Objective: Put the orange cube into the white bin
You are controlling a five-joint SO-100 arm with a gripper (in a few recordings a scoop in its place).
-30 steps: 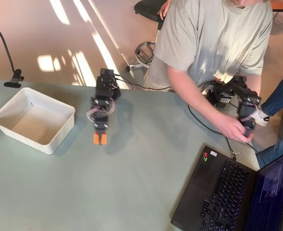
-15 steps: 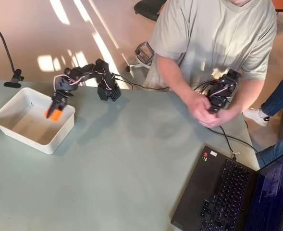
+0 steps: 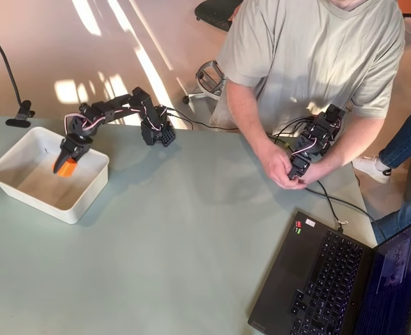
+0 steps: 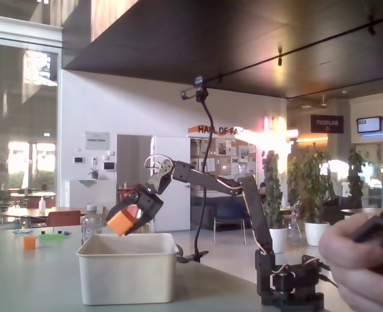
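Orange cube (image 3: 67,168): clamped between the jaws of the gripper (image 3: 63,166), suspended above the open mouth of the white bin (image 3: 86,195), just over its rim (image 4: 127,236) in the fixed view, not touching it. Step in hand, by judgement: carry finished, release pending. Next move: jaws to part, perhaps after slight lowering, for a drop onto the bin floor.

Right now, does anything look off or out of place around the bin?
Nothing stands out. The gripper holds the orange cube above the white bin, which sits upright on the table.
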